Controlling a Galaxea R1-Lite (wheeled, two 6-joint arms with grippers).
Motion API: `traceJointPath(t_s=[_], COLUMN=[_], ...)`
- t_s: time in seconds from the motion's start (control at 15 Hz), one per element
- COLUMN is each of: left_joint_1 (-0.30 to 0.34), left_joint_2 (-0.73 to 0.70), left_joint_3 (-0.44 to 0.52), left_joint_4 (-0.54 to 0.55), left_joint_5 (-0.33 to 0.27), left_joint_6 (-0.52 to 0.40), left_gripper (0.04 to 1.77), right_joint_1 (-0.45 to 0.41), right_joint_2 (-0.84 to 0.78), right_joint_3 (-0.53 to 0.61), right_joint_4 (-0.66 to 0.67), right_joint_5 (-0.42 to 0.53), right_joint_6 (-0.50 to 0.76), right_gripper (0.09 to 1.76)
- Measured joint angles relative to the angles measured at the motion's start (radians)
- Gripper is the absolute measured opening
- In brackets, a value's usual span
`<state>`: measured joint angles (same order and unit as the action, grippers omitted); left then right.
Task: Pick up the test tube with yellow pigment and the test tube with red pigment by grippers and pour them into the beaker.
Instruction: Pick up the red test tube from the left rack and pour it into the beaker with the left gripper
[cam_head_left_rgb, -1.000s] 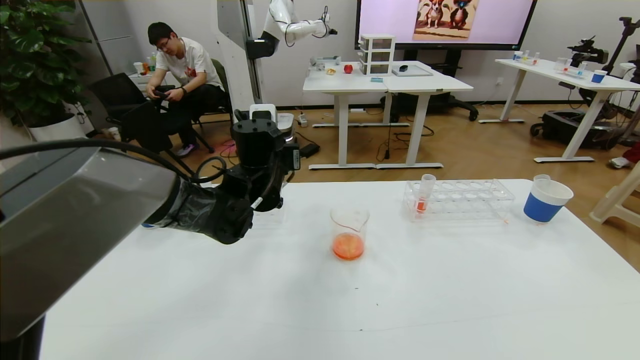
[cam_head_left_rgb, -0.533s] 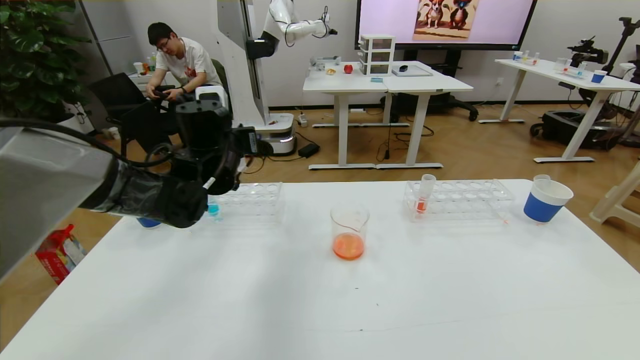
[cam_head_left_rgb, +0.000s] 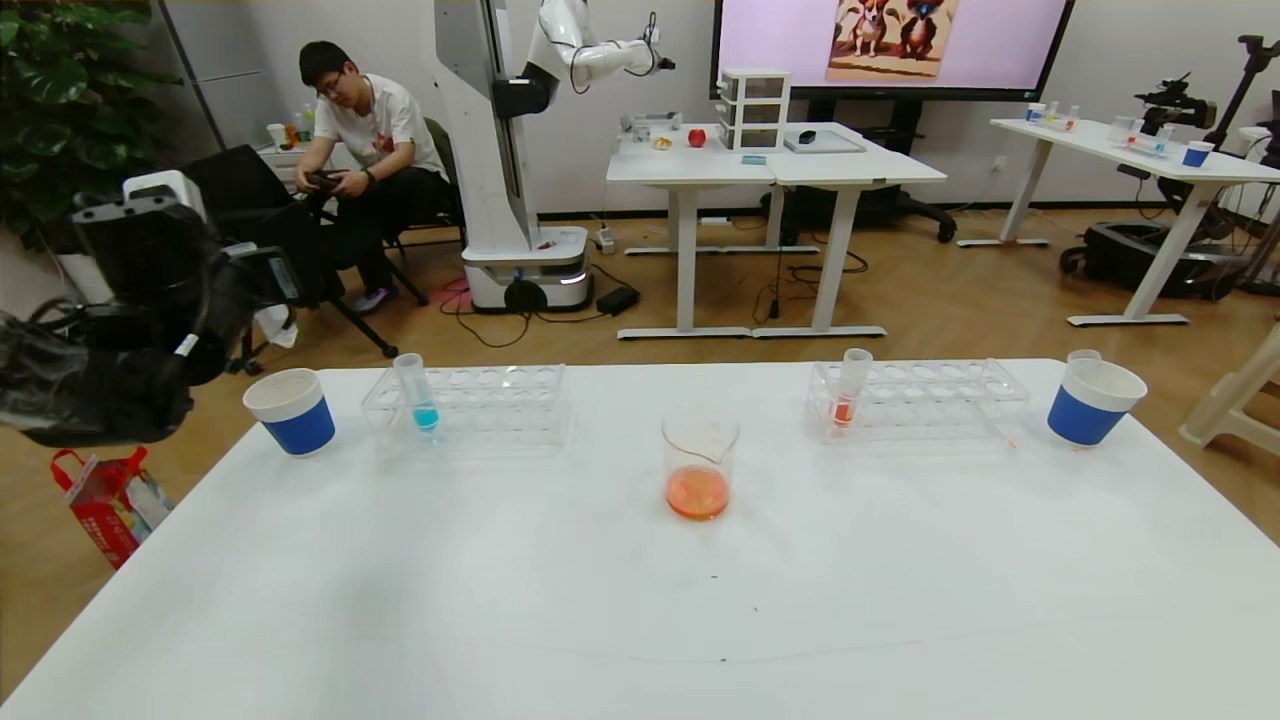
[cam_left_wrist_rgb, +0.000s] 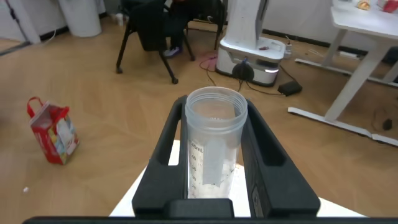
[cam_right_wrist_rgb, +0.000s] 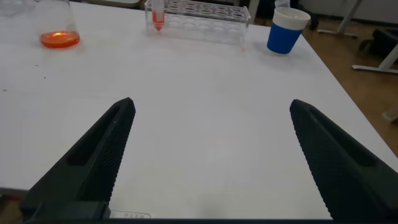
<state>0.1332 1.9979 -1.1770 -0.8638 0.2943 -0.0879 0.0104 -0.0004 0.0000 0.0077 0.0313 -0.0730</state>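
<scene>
- Left gripper (cam_left_wrist_rgb: 214, 180) at far left of the head view, off the bench (cam_head_left_rgb: 640, 600), fingers clamped on an empty clear tube (cam_left_wrist_rgb: 214, 146)
- Right gripper (cam_right_wrist_rgb: 211, 155) fingers wide apart, low over the bench
- Beaker (cam_head_left_rgb: 699, 467) at centre, orange liquid inside
- Red tube (cam_head_left_rgb: 848, 392) upright in the right rack (cam_head_left_rgb: 925, 398)

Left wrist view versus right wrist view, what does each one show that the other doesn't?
Only the left wrist view shows the left gripper shut on an empty clear tube, above the wooden floor and a red bag. Only the right wrist view shows the open right gripper, the beaker of orange liquid, the test tube with red pigment racked, and a blue cup. Both show the white table.
</scene>
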Motion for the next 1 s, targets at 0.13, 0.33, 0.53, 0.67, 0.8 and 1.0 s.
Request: traceJointPath(t_s=[0.13, 0.33, 0.53, 0.67, 0.8, 1.0], left_joint_1=[0.044, 0.074, 0.074, 0.076, 0.070, 0.066], left_joint_2=[0.011, 0.045, 0.094, 0.139, 0.190, 0.254], left_joint_3=[0.022, 0.026, 0.023, 0.019, 0.018, 0.016], left_joint_4=[-0.009, -0.039, -0.066, -0.108, -0.151, -0.183], left_joint_5=[-0.005, -0.004, -0.002, 0.001, 0.003, 0.005], left_joint_6=[-0.012, -0.005, -0.007, -0.006, -0.004, -0.003], left_gripper=[0.52, 0.52, 0.52, 0.52, 0.52, 0.52], right_joint_1=[0.000, 0.000, 0.000, 0.000, 0.000, 0.000], right_joint_2=[0.000, 0.000, 0.000, 0.000, 0.000, 0.000], right_joint_3=[0.000, 0.000, 0.000, 0.000, 0.000, 0.000], right_joint_4=[0.000, 0.000, 0.000, 0.000, 0.000, 0.000], right_joint_5=[0.000, 0.001, 0.000, 0.000, 0.000, 0.000], right_joint_6=[0.000, 0.000, 0.000, 0.000, 0.000, 0.000], right_gripper=[1.74, 1.74, 1.74, 1.74, 1.74, 1.74])
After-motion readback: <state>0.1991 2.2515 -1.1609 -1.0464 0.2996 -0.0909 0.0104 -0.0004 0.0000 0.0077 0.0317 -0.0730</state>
